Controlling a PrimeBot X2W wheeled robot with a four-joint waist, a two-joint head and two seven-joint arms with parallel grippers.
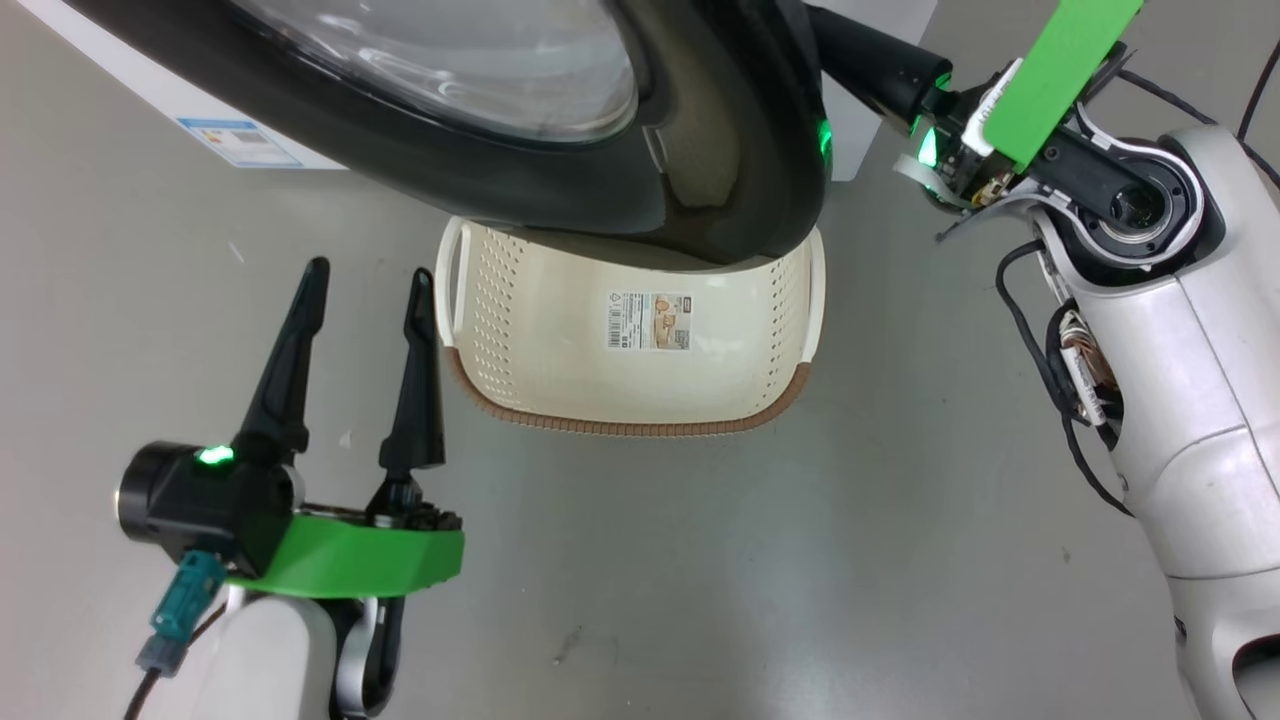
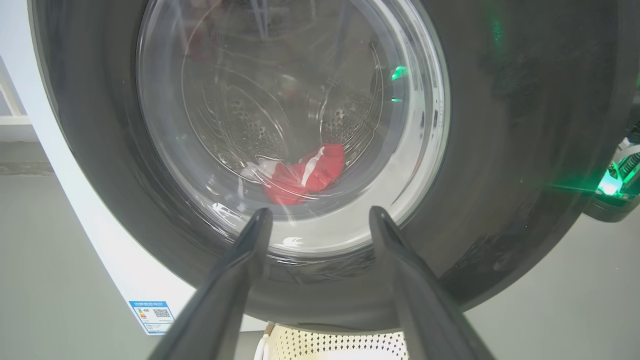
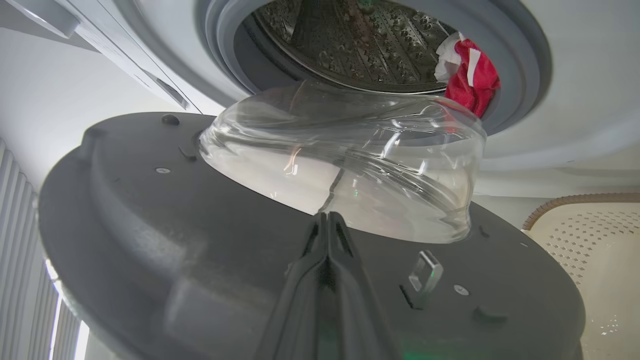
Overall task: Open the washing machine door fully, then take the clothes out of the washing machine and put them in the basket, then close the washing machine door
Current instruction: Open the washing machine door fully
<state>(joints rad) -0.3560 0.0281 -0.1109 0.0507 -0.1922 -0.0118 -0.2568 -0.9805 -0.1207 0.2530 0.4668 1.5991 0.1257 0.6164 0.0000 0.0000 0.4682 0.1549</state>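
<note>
The washing machine door [image 1: 690, 160] stands partly swung out from the washing machine [image 1: 150, 90] and hangs over the basket [image 1: 640, 390]. My left gripper [image 1: 371, 268] is open and empty, left of the basket; in the left wrist view it [image 2: 320, 215] faces the door's outer glass [image 2: 280, 100]. Through that glass red and white clothes [image 2: 305, 175] lie in the drum. My right gripper [image 3: 327, 217] is shut and empty, its tips at the door's grey inner face [image 3: 200, 240], just below the glass bowl. The clothes [image 3: 472, 75] sit at the drum's mouth.
My right arm [image 1: 1130, 210] reaches in from the upper right, behind the door's edge. A blue label [image 1: 240, 140] marks the machine's lower front. The basket [image 3: 590, 250] lies below the door. Grey floor [image 1: 750, 580] spreads in front of the basket.
</note>
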